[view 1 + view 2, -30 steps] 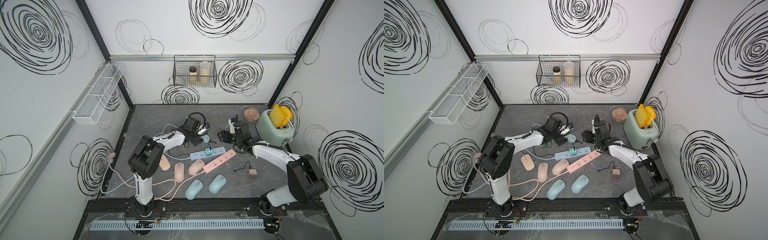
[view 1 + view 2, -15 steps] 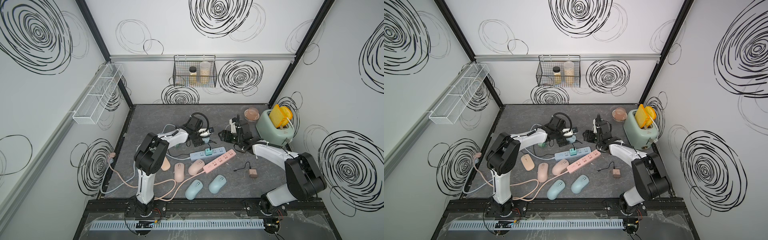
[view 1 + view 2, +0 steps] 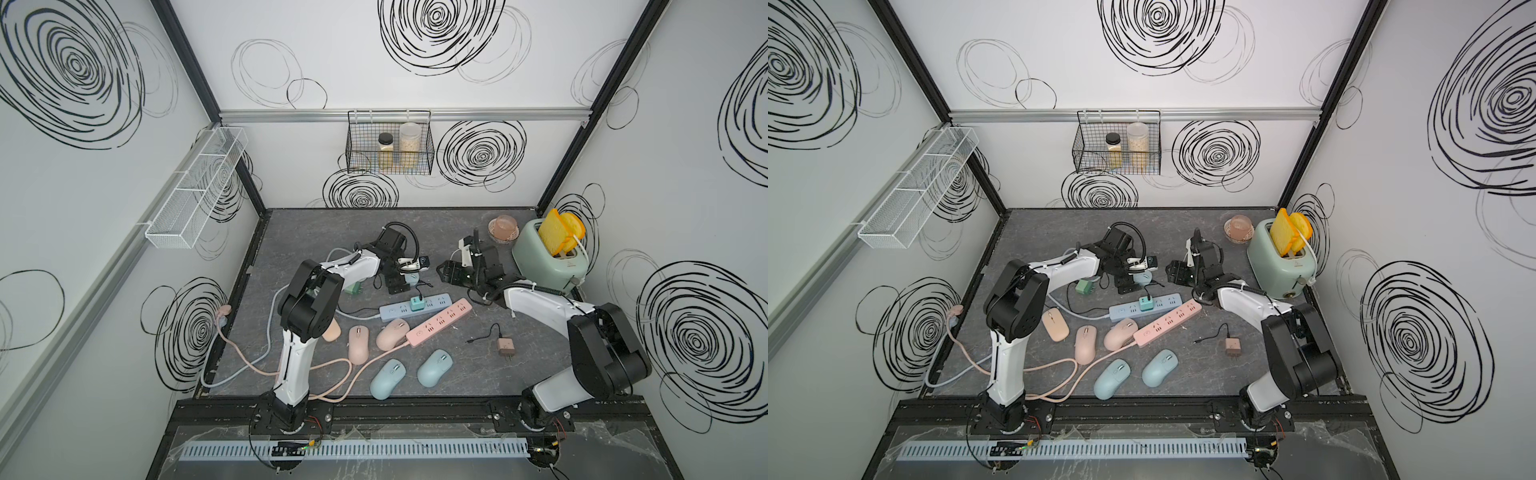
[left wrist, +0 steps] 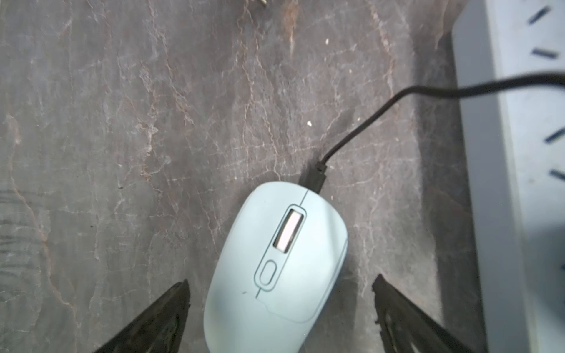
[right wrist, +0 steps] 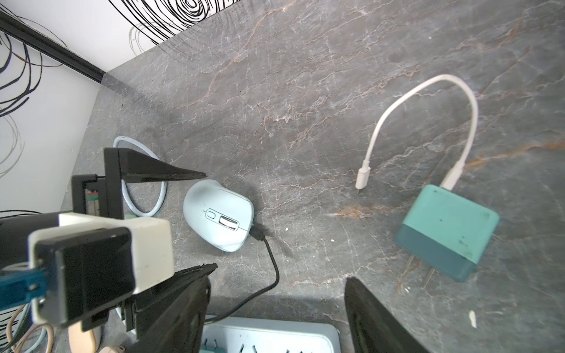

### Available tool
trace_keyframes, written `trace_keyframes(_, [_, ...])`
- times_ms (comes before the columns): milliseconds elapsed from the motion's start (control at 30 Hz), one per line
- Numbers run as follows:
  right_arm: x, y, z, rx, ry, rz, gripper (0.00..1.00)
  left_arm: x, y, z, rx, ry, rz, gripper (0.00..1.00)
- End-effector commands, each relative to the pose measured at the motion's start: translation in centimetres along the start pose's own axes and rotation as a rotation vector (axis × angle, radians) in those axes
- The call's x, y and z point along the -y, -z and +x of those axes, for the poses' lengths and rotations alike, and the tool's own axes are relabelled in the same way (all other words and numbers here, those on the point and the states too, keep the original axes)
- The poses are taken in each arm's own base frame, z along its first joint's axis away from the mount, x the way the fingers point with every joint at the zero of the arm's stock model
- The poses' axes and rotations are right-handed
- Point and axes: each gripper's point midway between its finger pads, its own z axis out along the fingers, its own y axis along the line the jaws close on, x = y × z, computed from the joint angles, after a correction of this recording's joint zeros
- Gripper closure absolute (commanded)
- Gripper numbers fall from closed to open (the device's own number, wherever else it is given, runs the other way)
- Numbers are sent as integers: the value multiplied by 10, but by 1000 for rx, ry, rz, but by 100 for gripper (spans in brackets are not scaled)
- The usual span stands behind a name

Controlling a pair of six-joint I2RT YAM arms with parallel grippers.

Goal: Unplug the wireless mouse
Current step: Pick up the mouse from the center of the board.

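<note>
Between the jaws of the wide left gripper [image 4: 281, 278] sits the mouse [image 4: 276, 256], ungripped, with its plug [image 4: 318, 178] just ahead. Likely next: clamp the mouse, while the half-open, empty right gripper [image 5: 281, 273] pinches the plug.

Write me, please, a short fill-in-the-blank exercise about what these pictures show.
1. The cable plugged into the light blue mouse is ____ in colour.
2. The jaws of the left gripper stand ____, not shut, on either side of that mouse.
3. The teal charger is plugged into the ____ power strip.
Missing words: black; open; blue.
</note>
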Motion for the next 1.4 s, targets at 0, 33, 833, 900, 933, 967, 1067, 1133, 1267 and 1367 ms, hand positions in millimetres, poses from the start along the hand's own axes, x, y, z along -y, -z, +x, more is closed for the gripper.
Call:
trace_keyframes(0, [-2, 4, -4, 17, -4, -10, 27, 16, -14, 24, -59, -19, 47, 2])
trace_keyframes(33, [-2, 5, -4, 19, -5, -12, 27, 16, -18, 28, -71, -18, 41, 2])
trace_keyframes(833, [-10, 16, -13, 49, -17, -22, 27, 28, -20, 33, -113, 103, 7, 44])
trace_keyframes(900, [-12, 18, -13, 53, -14, -26, 27, 25, -19, 34, -120, 128, -3, 52])
trace_keyframes(933, [-11, 19, -14, 56, -16, -24, 27, 24, -19, 34, -125, 137, -10, 53])
trace_keyframes(967, [-12, 20, -14, 56, -14, -27, 27, 24, -18, 34, -128, 147, -11, 55])
trace_keyframes(1067, [-15, 21, -13, 55, -10, -29, 27, 21, -15, 33, -130, 176, -21, 64])
trace_keyframes(1133, [-17, 21, -11, 52, -3, -35, 27, 13, -12, 33, -125, 213, -48, 76])
trace_keyframes(1267, [-25, 23, -14, 62, 8, -50, 28, -14, 5, 24, -79, 327, -107, 100])
trace_keyframes(1367, [-34, 25, -17, 76, 11, -87, 30, -25, 22, 14, -10, 394, -125, 100])
